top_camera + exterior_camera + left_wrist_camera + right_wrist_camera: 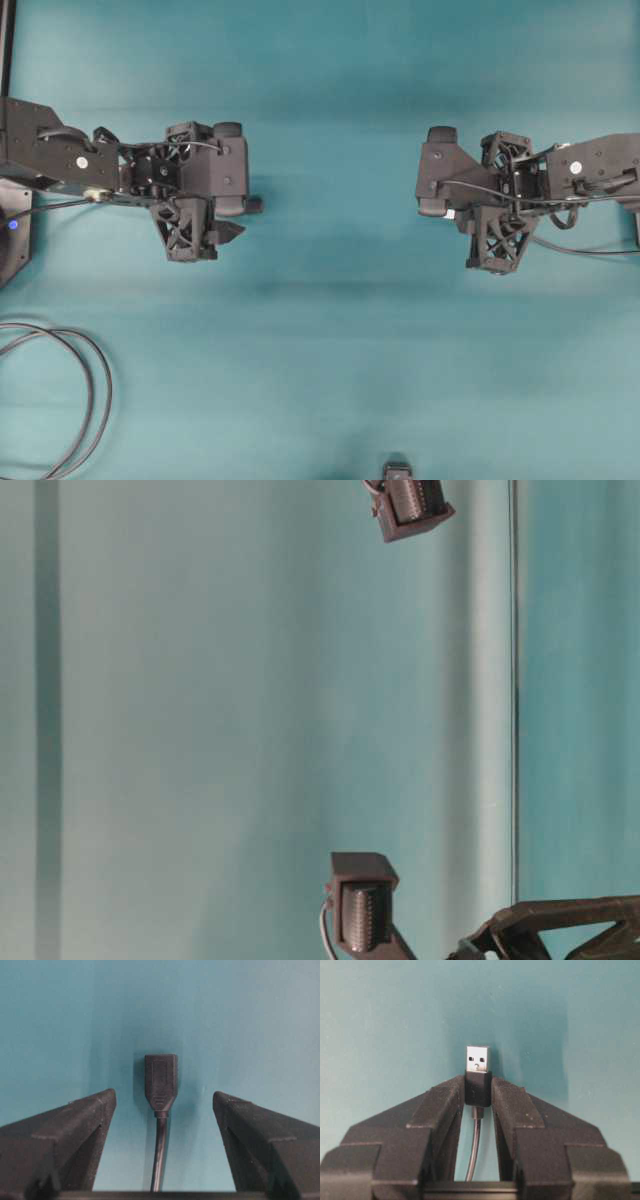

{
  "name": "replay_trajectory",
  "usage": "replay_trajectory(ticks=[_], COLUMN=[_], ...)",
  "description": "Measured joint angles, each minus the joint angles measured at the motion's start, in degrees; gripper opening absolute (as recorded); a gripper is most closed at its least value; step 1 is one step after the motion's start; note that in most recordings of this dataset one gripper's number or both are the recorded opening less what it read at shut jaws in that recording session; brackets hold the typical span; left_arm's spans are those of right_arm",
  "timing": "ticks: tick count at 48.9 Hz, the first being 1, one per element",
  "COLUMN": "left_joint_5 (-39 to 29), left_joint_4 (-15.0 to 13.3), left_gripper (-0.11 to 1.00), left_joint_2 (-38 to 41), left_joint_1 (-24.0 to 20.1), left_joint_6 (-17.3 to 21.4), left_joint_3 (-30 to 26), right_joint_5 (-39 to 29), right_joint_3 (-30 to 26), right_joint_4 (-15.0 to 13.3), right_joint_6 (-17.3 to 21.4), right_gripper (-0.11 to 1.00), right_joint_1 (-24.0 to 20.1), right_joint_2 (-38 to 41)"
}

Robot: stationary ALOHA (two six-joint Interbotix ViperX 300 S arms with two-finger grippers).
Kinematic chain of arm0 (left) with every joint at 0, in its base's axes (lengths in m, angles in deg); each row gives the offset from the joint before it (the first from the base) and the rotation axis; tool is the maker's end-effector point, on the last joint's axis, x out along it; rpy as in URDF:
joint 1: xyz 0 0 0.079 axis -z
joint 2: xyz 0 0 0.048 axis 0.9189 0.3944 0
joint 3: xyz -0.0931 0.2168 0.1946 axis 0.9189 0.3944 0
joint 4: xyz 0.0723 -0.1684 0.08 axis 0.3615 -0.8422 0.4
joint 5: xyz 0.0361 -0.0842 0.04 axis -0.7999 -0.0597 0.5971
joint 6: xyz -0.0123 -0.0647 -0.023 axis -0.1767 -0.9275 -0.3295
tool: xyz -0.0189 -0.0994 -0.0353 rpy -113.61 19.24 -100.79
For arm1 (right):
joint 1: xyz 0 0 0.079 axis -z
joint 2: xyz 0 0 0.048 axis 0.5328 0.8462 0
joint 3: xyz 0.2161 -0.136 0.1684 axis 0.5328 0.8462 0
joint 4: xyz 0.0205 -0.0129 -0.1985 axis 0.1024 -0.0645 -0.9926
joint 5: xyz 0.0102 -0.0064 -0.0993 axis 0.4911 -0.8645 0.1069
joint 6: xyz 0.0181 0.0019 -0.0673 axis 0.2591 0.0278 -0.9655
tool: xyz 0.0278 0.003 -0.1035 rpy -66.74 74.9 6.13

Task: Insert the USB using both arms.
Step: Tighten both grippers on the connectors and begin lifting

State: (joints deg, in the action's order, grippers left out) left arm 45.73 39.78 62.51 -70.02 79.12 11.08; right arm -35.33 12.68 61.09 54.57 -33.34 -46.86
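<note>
**Plug clamped on the right, socket lying free on the left**

A plain teal table (pixel 330 350) fills every view; nothing of the room beyond it shows. In the overhead view a dark cable coil (pixel 70 400) loops at the table's lower left corner, and a small black object (pixel 398 470) sits at its bottom edge.

The left gripper (pixel 162 1105) stands wide open, holding nothing. Between its fingers (pixel 75 1130), touching neither, lies a black socket (pixel 161 1081) on the table, its long axis running away from the camera, its mouth pointing to the far side.

The right gripper (pixel 479 1087) is closed on the USB (pixel 478 1062), pinching its black collar; the silver plug juts forward past the fingertips, long axis in line with the gripper, cable (pixel 475 1150) trailing back.

Only the wrist views show plug and socket clearly; overhead, the two arms face each other well apart, hiding most of both. The table-level view shows only gripper parts.
</note>
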Motion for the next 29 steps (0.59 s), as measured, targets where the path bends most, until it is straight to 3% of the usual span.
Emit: replay_trajectory(ticks=[13,25,29], left_joint_5=[1.23,1.85,2.20], left_joint_4=[0.00,0.00,-0.09], left_gripper=[0.82,0.57,0.54], left_joint_2=[2.37,2.81,2.90], left_joint_1=[-0.35,-0.26,-0.26], left_joint_6=[0.00,0.00,0.00], left_joint_3=[-0.09,-0.35,-0.35], right_joint_5=[-0.18,-0.26,-0.26], right_joint_3=[-0.09,-0.26,-0.26], right_joint_4=[0.00,0.09,0.00], right_joint_6=[0.09,0.09,0.09], right_gripper=[0.21,0.21,0.21], right_joint_1=[-0.09,-0.26,-0.44], right_joint_2=[0.00,0.00,0.00])
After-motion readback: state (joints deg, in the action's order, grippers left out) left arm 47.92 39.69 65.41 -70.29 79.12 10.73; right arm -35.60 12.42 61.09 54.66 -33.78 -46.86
